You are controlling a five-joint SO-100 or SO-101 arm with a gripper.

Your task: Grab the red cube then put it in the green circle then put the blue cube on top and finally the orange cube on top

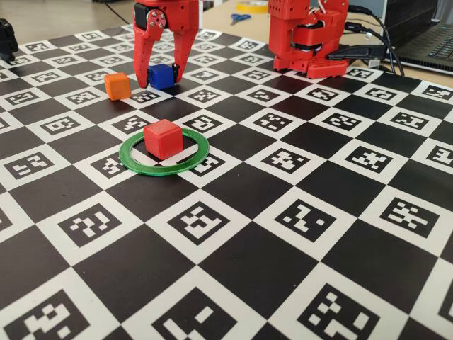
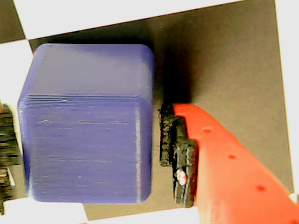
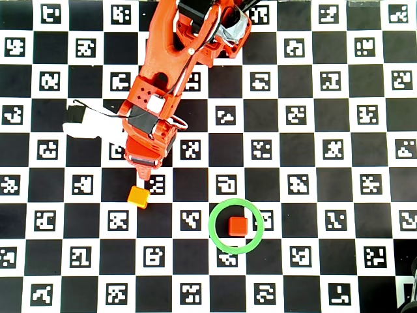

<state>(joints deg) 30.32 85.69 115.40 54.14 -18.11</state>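
In the fixed view, from the left, the small matte orange plastic cube [image 1: 117,85] sits alone on the checkerboard mat [image 1: 283,212] of black squares and white squares printed with pixel-like markers. Just right of it, the glossy red plastic two-finger gripper [image 1: 162,76] points down at the mat with its fingers spread to either side of the small matte deep-blue plastic cube [image 1: 162,75], which rests on the mat.

The wrist view shows the blue cube's [image 2: 86,123] rounded edges and fine layered ridges on its faces. A narrow gap separates its right face from the black, rough-textured pad [image 2: 175,151] on the red finger; the opposite pad shows only as a sliver at the left edge, close to the cube, and contact there cannot be judged.

Nearer the camera and further right in the fixed view, the small matte red plastic cube [image 1: 163,138] stands inside the thin flat green plastic ring [image 1: 192,161], which lies flat. The red arm base [image 1: 308,35] stands at the mat's far right.
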